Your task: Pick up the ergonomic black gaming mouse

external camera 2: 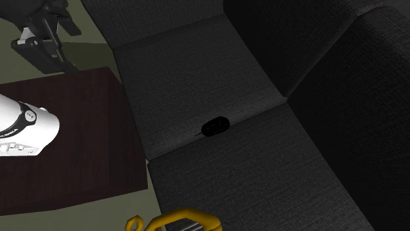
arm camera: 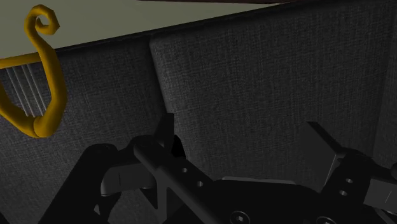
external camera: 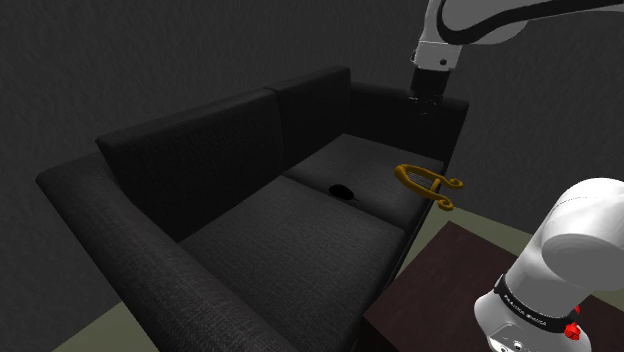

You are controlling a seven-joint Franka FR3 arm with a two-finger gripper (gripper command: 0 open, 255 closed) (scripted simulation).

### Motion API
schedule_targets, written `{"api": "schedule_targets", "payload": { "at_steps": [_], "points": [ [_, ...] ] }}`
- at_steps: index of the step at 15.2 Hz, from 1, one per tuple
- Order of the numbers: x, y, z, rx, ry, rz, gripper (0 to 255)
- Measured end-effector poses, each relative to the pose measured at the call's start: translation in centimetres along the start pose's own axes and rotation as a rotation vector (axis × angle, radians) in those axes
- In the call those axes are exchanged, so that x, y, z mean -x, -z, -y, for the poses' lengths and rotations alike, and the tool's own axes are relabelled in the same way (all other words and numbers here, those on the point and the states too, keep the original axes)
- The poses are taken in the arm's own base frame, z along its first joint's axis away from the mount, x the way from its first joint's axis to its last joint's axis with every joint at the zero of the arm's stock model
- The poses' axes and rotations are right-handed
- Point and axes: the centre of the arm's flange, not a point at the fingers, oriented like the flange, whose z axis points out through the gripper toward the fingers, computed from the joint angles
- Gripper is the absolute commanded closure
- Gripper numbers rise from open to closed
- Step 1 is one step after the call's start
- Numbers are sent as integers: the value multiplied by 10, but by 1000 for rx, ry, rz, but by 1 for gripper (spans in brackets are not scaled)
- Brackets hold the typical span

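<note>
I am holding my black hand (arm camera: 245, 137) up high over the seat of the big dark grey cloth sofa (external camera: 200, 150). Its two fingers (arm camera: 167, 130) are standing apart, and nothing is between them. I think they are wide like that so they can go down around the mouse.

Just below my hand, a flat dark seat cushion (arm camera: 267, 76) is lying. I am looking down at it to find my way.

A little way off, a curly gold harp-shaped thing with thin strings (arm camera: 41, 83) is lying at the front edge of that cushion. Part of it is poking out over the pale green floor (arm camera: 127, 16). It is not my job, so I think I should go around it and not bump it.

Farther on, the small round black gaming mouse (external camera: 342, 190) is sitting in the crack where the two seat cushions meet, about halfway along it. It is apart from the harp and well apart from my hand. It is dark on dark cloth, so it is hard to spot.

I think I am just starting to reach. I need to move over the crack, then come down and squeeze the sides of the mouse softly.

Behind the mouse, the tall sofa back is standing up.
</note>
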Motion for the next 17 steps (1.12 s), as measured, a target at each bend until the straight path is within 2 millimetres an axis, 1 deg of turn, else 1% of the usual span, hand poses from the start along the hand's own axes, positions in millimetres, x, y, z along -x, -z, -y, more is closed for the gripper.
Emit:
{"api": "schedule_targets", "payload": {
  "at_steps": [3, 7, 8, 9, 12, 14, 17],
  "points": [
    [-28, -33, -11, -5, -1, 4, 0],
    [-58, -70, -26, -11, -2, 9, 0],
    [-69, -81, -26, -13, -3, 10, 0],
    [-74, -89, -29, -15, -3, 11, 0],
    [-102, -120, -40, -20, -4, 14, 0],
    [-115, -141, -46, -23, -5, 17, 0],
    [-144, -172, -58, -28, -6, 20, 0]
  ]
}}
